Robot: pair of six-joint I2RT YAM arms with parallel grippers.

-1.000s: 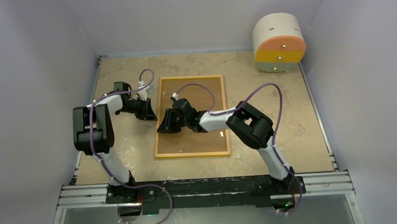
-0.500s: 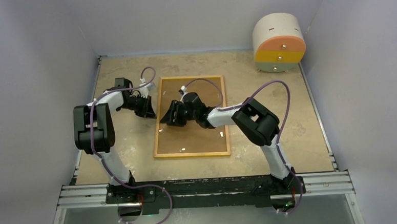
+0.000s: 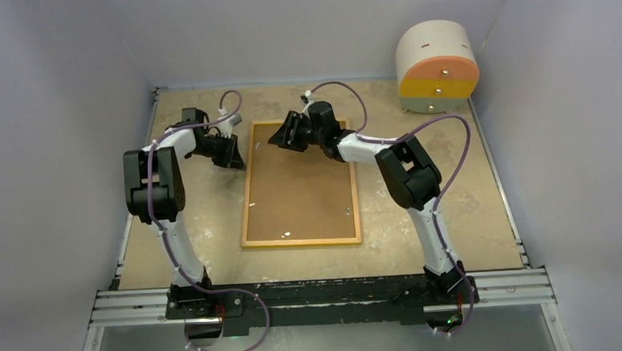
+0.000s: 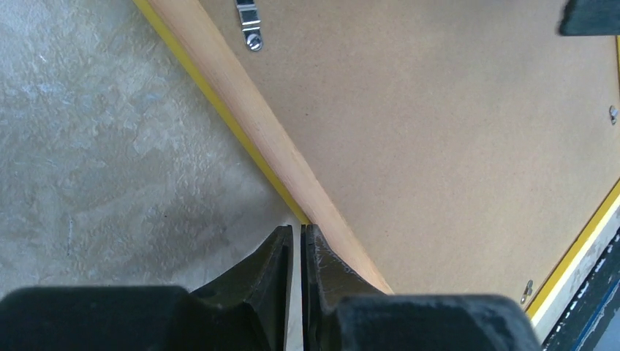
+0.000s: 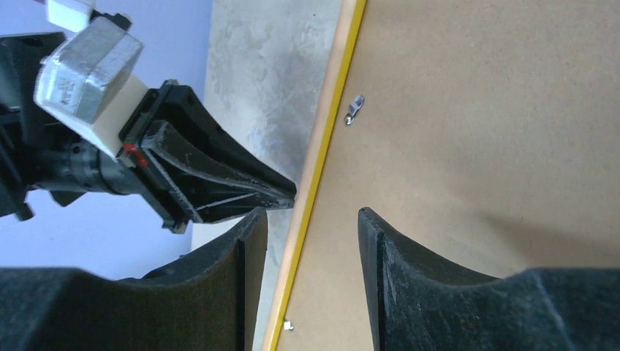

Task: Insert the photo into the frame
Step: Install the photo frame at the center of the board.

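My left pincer (image 4: 296,230), near-clenched and empty, noses the frame's (image 4: 241,95) long left rail; my released right pincer (image 5: 311,216) hangs over the backing board.

light: bright, even | shadows: soft | blur: left hand (image 4: 296,232) base, close up

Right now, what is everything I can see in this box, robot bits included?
frame: one, light wood back up, yellow front edge, flat mid-table.
backing board: one, brown, inside the frame.
metal clips: at least three, silver, near the board's edges.
drawer unit: one, cream, yellow and orange, far right corner.
table: one, mottled beige, under everything.
left gripper: one, black, shut, at frame's left edge.
right gripper: one, black, open, over frame's far left part.
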